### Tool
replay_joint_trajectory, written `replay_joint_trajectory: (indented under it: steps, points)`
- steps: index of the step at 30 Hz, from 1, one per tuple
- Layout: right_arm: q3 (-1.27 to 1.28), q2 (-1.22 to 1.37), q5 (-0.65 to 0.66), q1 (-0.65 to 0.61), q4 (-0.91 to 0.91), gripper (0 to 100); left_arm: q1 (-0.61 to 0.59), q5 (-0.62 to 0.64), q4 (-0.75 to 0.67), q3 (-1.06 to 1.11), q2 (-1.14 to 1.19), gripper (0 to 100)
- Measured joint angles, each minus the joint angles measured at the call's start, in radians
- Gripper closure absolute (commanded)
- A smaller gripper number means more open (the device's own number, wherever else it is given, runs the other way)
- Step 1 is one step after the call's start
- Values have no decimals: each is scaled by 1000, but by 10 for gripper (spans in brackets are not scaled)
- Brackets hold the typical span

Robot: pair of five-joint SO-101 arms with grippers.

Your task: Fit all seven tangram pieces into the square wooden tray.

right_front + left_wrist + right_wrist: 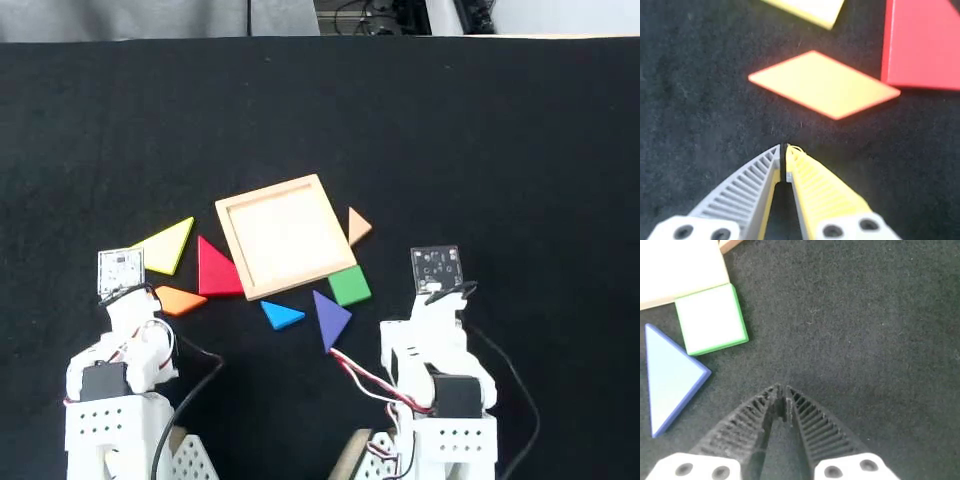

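Seen from above, two white robot arms sit at the near edge of a black table (450, 130). The left gripper (785, 150) has its fingers pressed together, holding nothing, just short of an orange parallelogram (180, 299). The right gripper (782, 390) is likewise closed and empty over bare cloth, near a green square (350, 286).

Farther in, the square wooden tray (285, 240) lies mid-table, turned slightly, with nothing inside it. All seven pieces lie around it:
- a small blue triangle (281, 315) at 6 o'clock
- a purple triangle (331, 318) at 5 o'clock
- the green square at 4 o'clock, against the tray's edge
- a red triangle (215, 270) at 8 o'clock, against the tray, with the orange parallelogram beyond it
- a yellow triangle (168, 245) at 9 o'clock
- a small tan triangle (358, 226) at 3 o'clock, touching the tray
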Motion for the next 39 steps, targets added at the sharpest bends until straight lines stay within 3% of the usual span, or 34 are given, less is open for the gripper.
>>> replay_joint_trajectory:
  steps: [6,19,27,34,39]
  points:
    - [0,0,0,-6,-114,983,0,0,-149,0,2,970]
    - [0,0,0,-6,-502,983,35,0,-750,-5,3,970]
    - [0,0,-2,34,-542,982,226,-2,-727,-2,3,970]
    - [-29,0,-2,87,-543,983,244,-137,-710,5,3,970]
    - [-181,0,-2,-12,-451,985,255,-141,-709,17,5,970]
